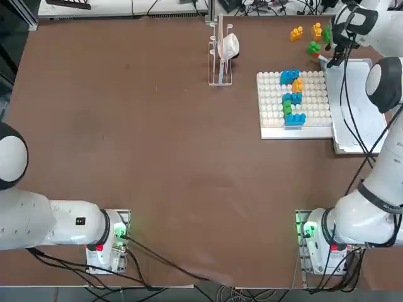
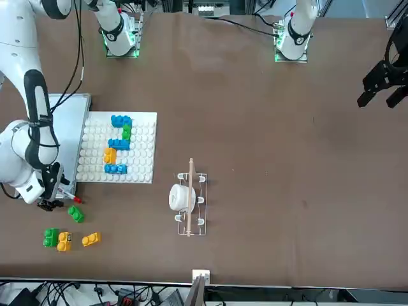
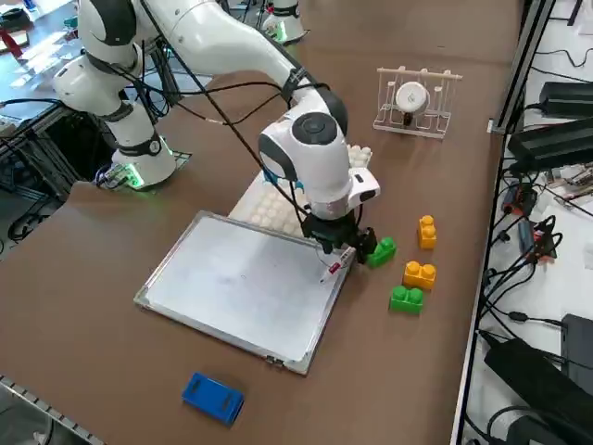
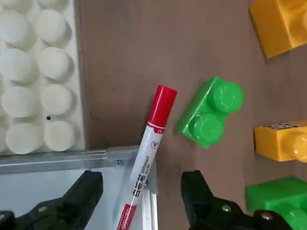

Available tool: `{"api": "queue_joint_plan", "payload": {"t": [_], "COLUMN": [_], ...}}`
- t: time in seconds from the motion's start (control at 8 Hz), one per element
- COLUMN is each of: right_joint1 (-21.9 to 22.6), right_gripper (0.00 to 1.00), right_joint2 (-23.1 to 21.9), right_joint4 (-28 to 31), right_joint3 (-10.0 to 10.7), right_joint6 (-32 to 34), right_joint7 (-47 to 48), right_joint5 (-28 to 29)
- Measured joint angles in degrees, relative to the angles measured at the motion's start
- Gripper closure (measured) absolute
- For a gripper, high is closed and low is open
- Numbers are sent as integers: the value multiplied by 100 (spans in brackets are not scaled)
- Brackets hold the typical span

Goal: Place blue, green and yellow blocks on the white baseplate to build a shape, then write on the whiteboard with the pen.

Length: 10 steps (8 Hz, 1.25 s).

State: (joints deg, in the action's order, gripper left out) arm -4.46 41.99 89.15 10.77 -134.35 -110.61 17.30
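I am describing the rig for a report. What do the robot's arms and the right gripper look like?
Both arms are glossy white, built of rounded segments with dark grey joint bands. The right arm carries black cables along its links. Each base has a green light and a red tag. The right gripper has two black fingers, open, above the pen.

Pen (image 4: 146, 163) lower end cut off by frame edge.

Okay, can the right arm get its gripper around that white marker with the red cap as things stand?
Probably yes. The right gripper hangs open right above the white marker with the red cap, a finger on either side. The pen lies across the corner of the framed whiteboard; the small green studded brick beside it sits clear.
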Motion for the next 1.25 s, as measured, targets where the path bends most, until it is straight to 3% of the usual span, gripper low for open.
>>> {"api": "queue_joint_plan", "payload": {"t": [0.88, 1.12, 1.25], "right_joint1": [9, 10, 7], "right_gripper": [2, 18, 37], "right_joint2": [38, 40, 31], "right_joint4": [-13, -13, -22], "right_joint3": [-90, -110, -109], "right_joint6": [1, 3, 46], "right_joint7": [-3, -8, -18], "right_joint5": [104, 104, 103]}}
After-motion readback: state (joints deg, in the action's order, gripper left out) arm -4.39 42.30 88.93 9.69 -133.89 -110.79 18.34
